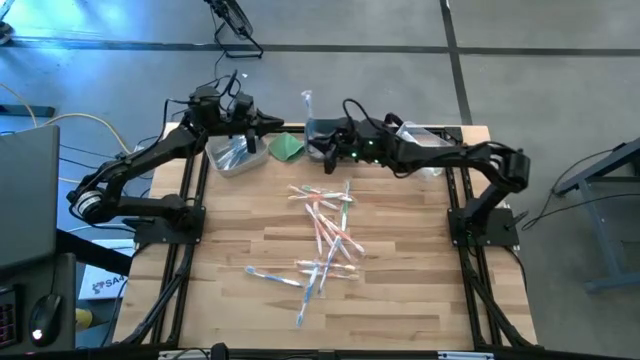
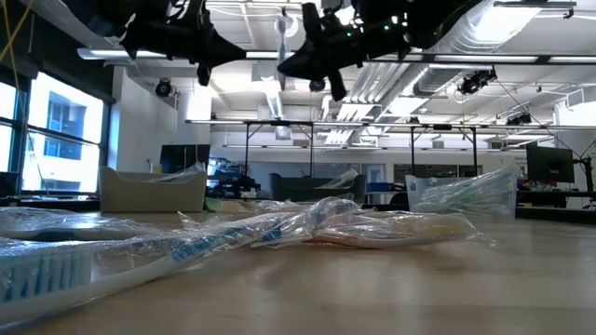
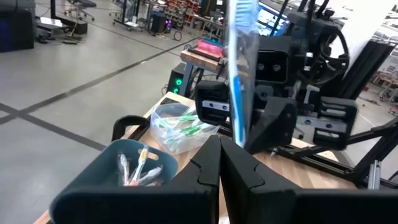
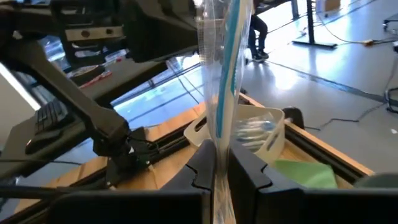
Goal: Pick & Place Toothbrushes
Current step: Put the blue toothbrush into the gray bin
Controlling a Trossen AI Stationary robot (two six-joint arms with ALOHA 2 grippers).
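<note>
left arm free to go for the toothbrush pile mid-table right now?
Probably yes. The left claw is shut on nothing, up by the back bins, and nothing lies between it and the toothbrush pile. The right claw holds one wrapped toothbrush well clear.

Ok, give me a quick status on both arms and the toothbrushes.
Right gripper shut on a blue wrapped toothbrush, upright, raised at the table's far edge. Left gripper shut, empty, facing it. Toothbrush pile mid-table. Nothing blocking.
</note>
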